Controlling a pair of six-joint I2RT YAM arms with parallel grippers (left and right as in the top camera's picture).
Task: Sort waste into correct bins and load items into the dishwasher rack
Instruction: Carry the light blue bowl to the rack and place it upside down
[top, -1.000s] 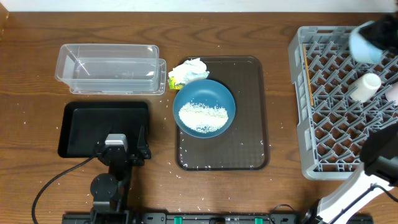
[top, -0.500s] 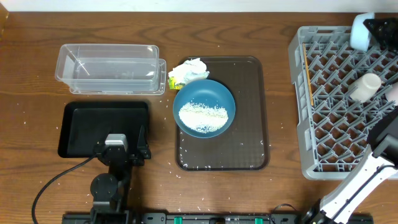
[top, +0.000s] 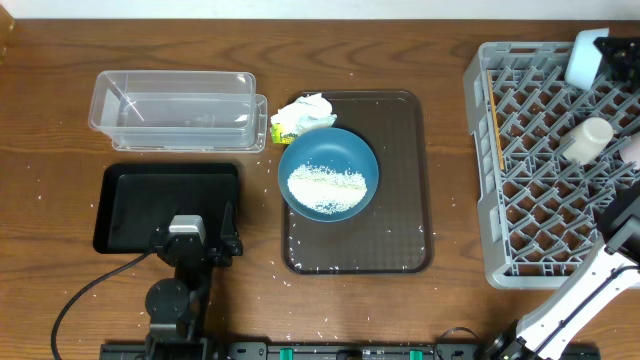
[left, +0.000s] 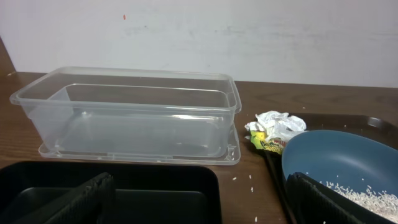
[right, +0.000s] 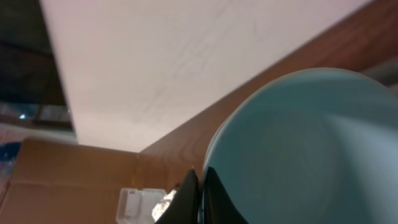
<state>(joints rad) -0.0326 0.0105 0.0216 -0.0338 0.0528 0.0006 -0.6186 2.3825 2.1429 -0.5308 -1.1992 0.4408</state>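
A large dark-blue bowl (top: 328, 172) holding a heap of white rice (top: 326, 188) sits on the brown tray (top: 400, 200). A crumpled tissue with a yellow-green wrapper (top: 300, 116) lies at the tray's far left corner. The clear tub (top: 172, 110) and black tray (top: 165, 205) are at the left. My left gripper (top: 190, 240) is open and empty at the black tray's near edge. My right gripper (top: 606, 46) is shut on the rim of the small light-blue bowl (top: 582, 58) over the grey rack's (top: 480, 150) far right corner. A white cup (top: 590, 140) lies in the rack, a pink cup (top: 632, 150) beside it.
Thin wooden sticks (top: 497, 140) lie along the rack's left side. Loose rice grains are scattered on the table near the brown tray's front. The left wrist view shows the tub (left: 130, 118), tissue (left: 277, 127) and dark-blue bowl (left: 336, 162) ahead.
My right gripper has carried the light-blue bowl further back, to the rack's far right corner. The left arm has not moved.
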